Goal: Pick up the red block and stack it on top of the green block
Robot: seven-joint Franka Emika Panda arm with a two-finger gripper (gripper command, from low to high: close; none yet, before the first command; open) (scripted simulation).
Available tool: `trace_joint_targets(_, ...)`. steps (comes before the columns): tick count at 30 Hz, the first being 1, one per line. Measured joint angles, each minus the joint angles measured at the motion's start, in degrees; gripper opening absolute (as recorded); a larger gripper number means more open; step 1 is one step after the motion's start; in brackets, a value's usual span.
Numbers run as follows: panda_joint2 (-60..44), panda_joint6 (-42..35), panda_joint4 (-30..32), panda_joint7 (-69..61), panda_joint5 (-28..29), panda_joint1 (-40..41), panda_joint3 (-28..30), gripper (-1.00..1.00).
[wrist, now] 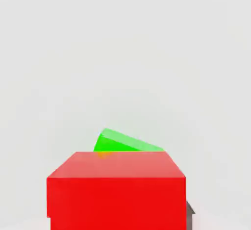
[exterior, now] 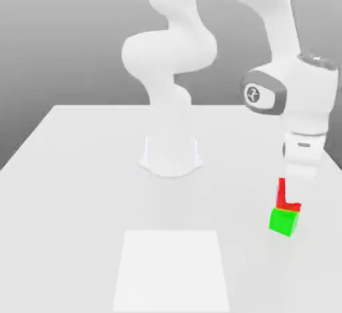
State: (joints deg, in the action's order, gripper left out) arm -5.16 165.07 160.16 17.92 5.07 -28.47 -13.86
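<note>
Red block [exterior: 281, 195] — atop green block [exterior: 284, 221], under the tool [exterior: 292, 183]

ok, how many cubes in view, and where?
2. The red cube is in the gripper's grasp area, directly above the green cube, which sits on the white table toward the exterior view's right.

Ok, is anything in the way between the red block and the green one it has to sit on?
Nothing visible stands between them: the red block appears directly above the green block.
</note>
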Motion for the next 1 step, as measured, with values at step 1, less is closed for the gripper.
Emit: trace_joint_targets(1, 0.0, 0.0, 0.0, 0.0, 0.0, 0.0, 0.0, 1.00)
